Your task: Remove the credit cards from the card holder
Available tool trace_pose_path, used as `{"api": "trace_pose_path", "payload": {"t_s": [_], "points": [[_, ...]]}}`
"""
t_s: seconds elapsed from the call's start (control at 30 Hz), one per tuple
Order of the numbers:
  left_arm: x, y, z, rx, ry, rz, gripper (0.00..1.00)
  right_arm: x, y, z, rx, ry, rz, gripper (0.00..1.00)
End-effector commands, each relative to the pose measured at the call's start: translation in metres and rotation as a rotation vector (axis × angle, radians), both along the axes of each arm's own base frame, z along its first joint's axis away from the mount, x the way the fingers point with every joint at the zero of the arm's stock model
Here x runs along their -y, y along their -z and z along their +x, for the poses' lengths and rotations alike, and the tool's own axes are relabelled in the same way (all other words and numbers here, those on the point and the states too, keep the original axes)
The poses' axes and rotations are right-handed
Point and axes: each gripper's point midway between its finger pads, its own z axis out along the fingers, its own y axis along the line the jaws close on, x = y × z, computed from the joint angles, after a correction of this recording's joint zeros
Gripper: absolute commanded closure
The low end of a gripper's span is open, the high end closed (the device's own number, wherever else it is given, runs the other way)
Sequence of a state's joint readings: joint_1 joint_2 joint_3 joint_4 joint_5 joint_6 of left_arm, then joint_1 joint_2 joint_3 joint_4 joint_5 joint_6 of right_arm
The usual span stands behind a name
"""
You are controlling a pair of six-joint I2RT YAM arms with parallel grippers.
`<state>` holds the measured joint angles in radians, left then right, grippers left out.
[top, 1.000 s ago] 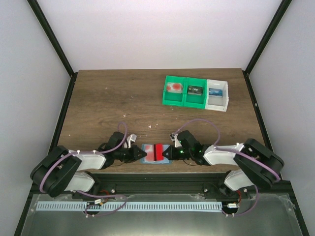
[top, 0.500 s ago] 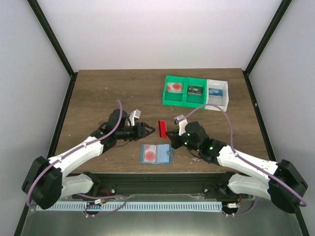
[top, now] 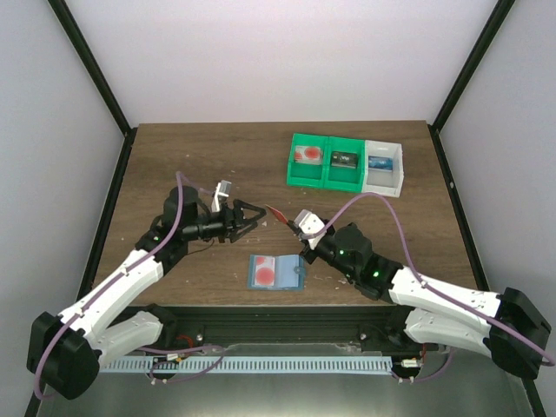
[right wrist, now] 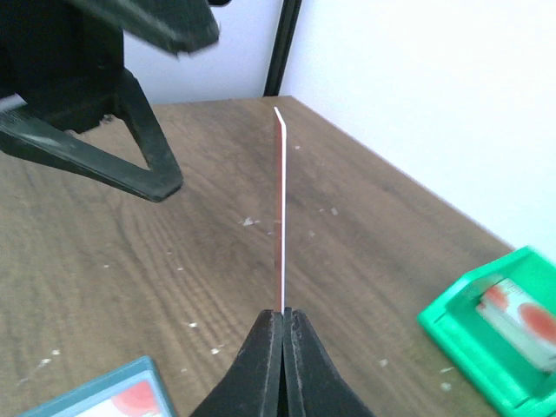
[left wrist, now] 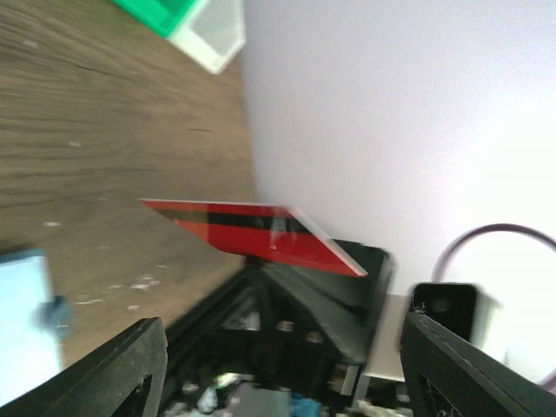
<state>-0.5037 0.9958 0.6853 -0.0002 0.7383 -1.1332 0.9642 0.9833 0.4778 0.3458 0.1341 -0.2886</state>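
A bright red credit card is held in the air, and my right gripper is shut on its lower end. The right wrist view has that card edge-on, rising from the closed gripper. My left gripper is open just left of the card, not touching it. From the left wrist the card hangs ahead of the spread fingers. The light-blue card holder lies open on the table near the front edge, with a red-marked face showing in its left panel.
Two green bins and a white bin stand in a row at the back right, each with something small inside. The enclosure's white walls rise close behind and beside the table. The green bin also shows in the right wrist view.
Both arms have lifted away from the card holder at the front edge. My right gripper carried the red card up and back. My left gripper opened and moved up and back.
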Motion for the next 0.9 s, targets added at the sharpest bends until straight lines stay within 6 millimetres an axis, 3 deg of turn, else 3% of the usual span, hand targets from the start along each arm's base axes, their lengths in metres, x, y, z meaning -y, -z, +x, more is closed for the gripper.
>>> {"api": "trace_pose_path", "payload": {"t_s": [0.0,0.17,0.3,0.53,0.77,0.87], "points": [[0.004,-0.025,-0.018,-0.05,0.072,-0.173,0.26,-0.004,-0.013,-0.006,0.22,-0.017,-0.095,0.99],[-0.001,-0.015,-0.019,-0.087,0.032,-0.189,0.29,-0.007,-0.01,-0.007,0.269,0.004,-0.159,1.0],[-0.002,0.0,-0.021,-0.137,0.022,-0.177,0.37,-0.01,-0.013,-0.013,0.3,-0.004,-0.161,1.0],[-0.003,0.004,-0.021,-0.15,0.013,-0.191,0.48,-0.018,-0.002,-0.024,0.356,-0.038,-0.242,0.99],[-0.004,0.011,-0.022,-0.172,0.007,-0.192,0.67,-0.021,0.005,-0.028,0.378,-0.031,-0.283,0.99],[-0.003,0.011,-0.024,-0.167,0.018,-0.2,0.83,-0.018,0.005,-0.027,0.381,-0.017,-0.282,0.99]]}}
